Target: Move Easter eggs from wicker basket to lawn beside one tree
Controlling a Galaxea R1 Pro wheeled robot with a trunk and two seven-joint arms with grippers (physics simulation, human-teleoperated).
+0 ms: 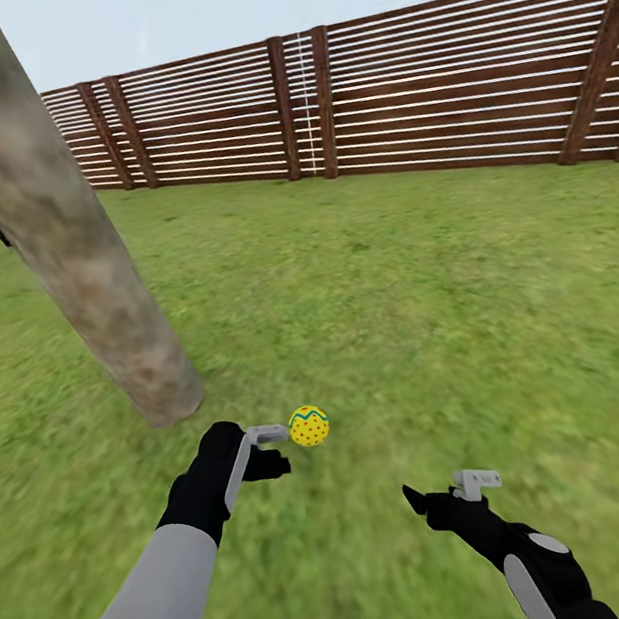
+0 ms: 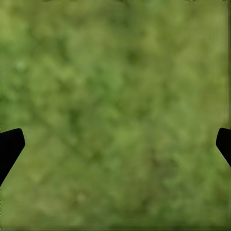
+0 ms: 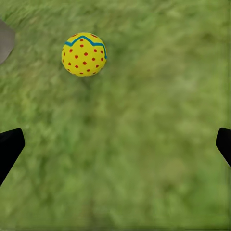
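One Easter egg (image 1: 309, 425) (yellow, red dots, blue-green zigzag band toward its far end) lies on the lawn (image 1: 431, 308) near the base of the leaning tree (image 1: 51, 223), tipped over, one end toward me. Left gripper (image 1: 270, 450) just beside it and right gripper (image 1: 451, 490): jaws spread wide, empty.
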